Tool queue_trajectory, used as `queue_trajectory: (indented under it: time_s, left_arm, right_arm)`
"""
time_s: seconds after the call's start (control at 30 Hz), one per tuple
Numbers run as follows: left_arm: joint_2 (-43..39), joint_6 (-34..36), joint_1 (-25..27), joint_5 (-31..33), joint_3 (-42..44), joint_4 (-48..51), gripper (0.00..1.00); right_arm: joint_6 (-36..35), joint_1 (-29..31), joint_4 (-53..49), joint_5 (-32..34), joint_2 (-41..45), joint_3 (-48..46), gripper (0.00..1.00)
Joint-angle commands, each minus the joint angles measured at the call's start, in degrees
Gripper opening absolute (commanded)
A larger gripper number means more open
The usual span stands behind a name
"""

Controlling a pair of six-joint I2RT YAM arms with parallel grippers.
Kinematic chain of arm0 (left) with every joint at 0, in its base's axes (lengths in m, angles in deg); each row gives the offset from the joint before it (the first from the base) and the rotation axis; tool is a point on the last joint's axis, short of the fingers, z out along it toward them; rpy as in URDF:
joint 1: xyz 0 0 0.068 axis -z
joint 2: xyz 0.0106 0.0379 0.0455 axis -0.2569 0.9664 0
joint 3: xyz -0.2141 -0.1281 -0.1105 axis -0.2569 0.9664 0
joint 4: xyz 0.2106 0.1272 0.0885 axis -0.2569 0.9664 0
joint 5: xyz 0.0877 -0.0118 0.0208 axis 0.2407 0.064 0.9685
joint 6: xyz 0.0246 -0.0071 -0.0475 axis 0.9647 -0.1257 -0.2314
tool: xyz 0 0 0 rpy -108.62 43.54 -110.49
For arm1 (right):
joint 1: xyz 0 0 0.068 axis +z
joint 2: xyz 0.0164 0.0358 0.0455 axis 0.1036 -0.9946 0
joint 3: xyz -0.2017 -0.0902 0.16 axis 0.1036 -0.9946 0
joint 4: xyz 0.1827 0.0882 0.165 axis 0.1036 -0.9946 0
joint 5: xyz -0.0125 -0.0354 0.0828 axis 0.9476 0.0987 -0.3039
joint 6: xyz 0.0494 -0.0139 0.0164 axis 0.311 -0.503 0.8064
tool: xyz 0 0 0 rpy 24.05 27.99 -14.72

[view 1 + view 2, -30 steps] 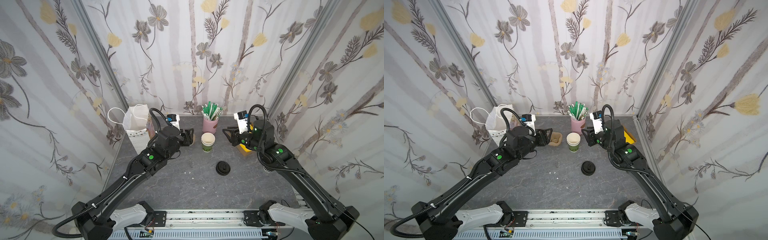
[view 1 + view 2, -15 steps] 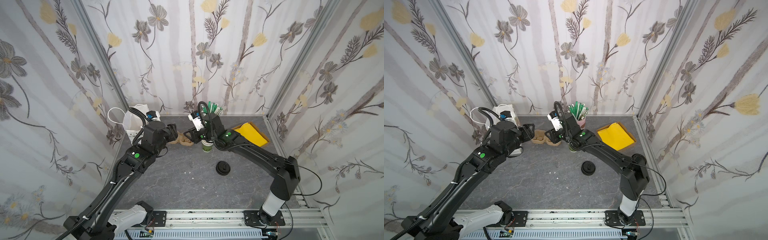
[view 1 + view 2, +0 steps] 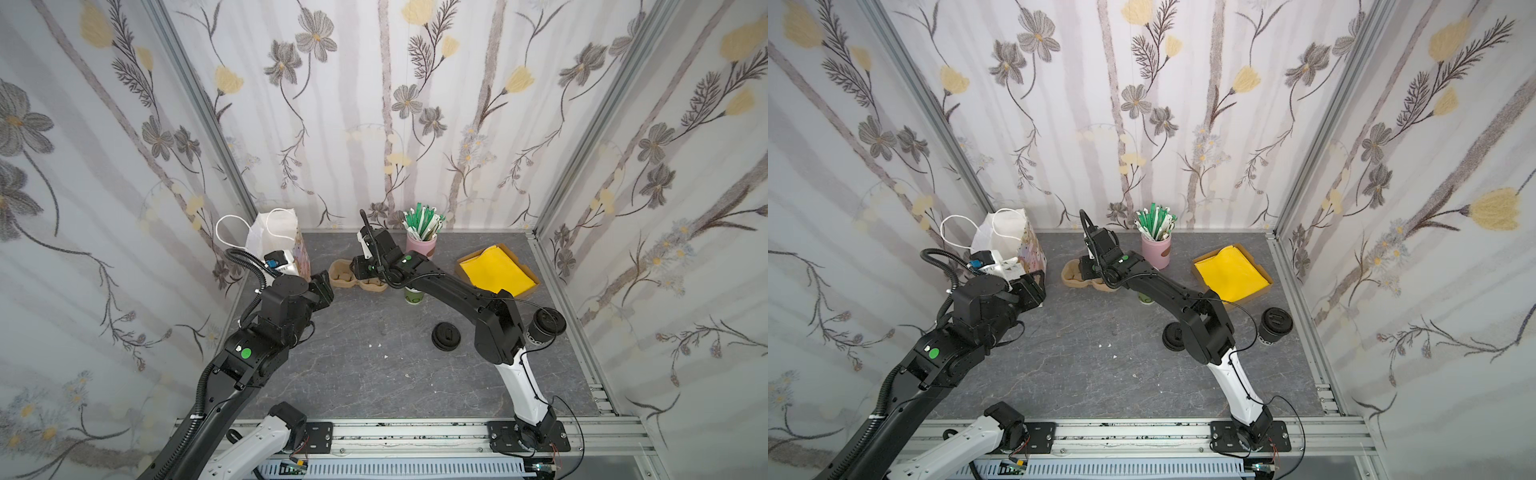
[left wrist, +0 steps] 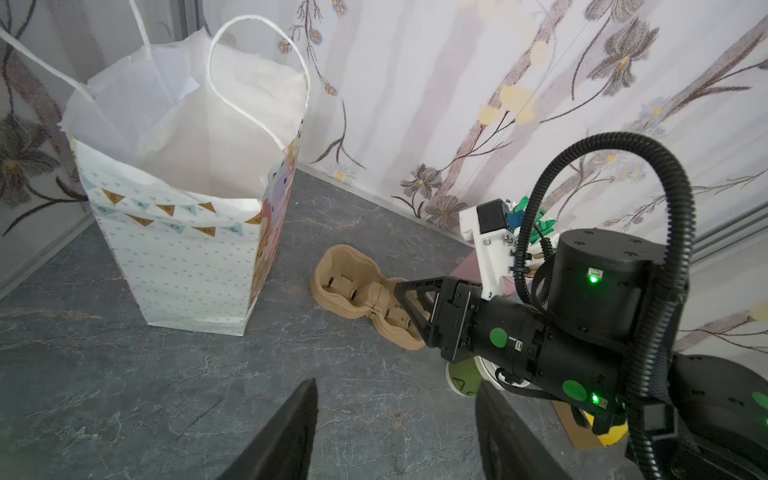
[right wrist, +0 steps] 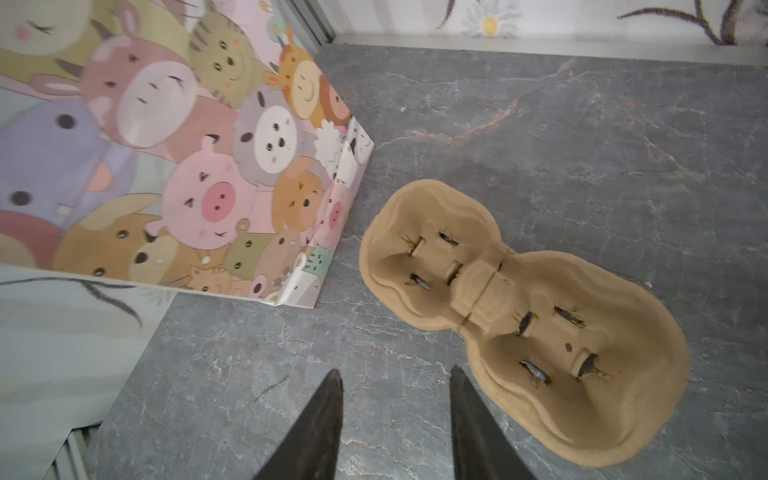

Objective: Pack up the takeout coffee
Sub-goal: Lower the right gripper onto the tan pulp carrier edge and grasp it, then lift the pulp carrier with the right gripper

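- Black right claw (image 5: 395, 415), released and empty, at the edge of the pulp carrier (image 5: 540, 332); bare bench (image 5: 582, 145) beyond.
- The left claw (image 4: 395, 436)?
- Released too, empty, open bench before the white bag (image 4: 187, 249).
- The takeout coffee (image 3: 544, 328)?
- Upright by the bench's right edge, well apart from both. The right arm (image 3: 1200, 328) covers part of the loose lids (image 3: 1169, 338). Flowered walls (image 3: 415, 124) on three sides.

One lidded cup (image 3: 1276, 323), perhaps two lids (image 3: 446, 336)
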Motion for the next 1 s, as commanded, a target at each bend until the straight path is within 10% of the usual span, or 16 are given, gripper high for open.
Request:
queue_trajectory:
  time_s: [0.0, 0.97]
  left_arm:
    - [-0.9, 1.8, -0.1, 1.1, 1.2, 0.5, 0.63]
    - [-1.1, 1.2, -0.2, 0.5, 3.3, 0.5, 0.65]
  right_arm:
    - [1.8, -1.4, -2.7, 3.2, -1.8, 0.6, 0.43]
    - [2.2, -1.2, -10.7, -6.6, -8.6, 4.6, 0.49]
